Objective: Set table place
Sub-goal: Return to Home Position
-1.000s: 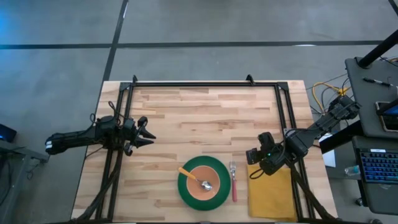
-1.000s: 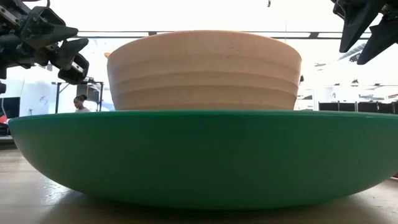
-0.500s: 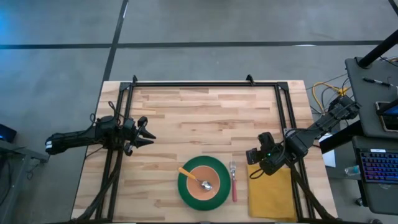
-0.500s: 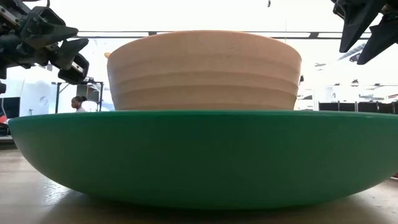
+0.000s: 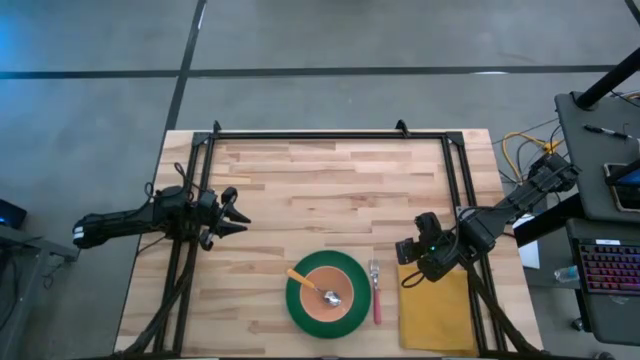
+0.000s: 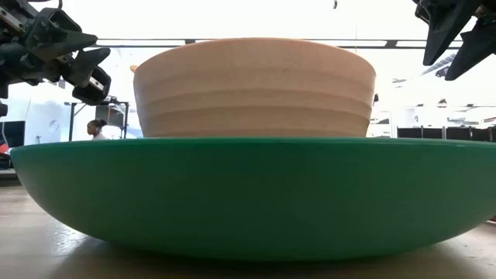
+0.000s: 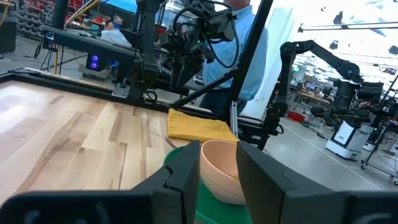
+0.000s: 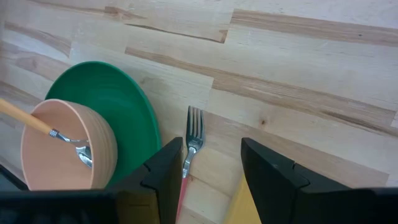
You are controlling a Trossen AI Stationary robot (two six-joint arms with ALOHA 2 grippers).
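A green plate (image 5: 326,296) lies near the table's near edge, with a peach-orange bowl (image 5: 327,293) standing in it. An orange-handled spoon (image 5: 311,283) rests in the bowl, its handle over the rim. A red-handled fork (image 5: 376,290) lies on the table right of the plate. A mustard-yellow napkin (image 5: 436,310) lies flat right of the fork. My left gripper (image 5: 238,214) is open and empty above the table's left side. My right gripper (image 5: 405,268) is open and empty above the napkin's far left corner, right of the fork (image 8: 189,157).
A black metal frame (image 5: 330,133) runs along the table's far edge and down both sides. A laptop and cables (image 5: 605,270) stand off the table's right edge. A person (image 7: 239,43) stands beyond the table. Bare wood (image 5: 330,190) fills the middle and far part.
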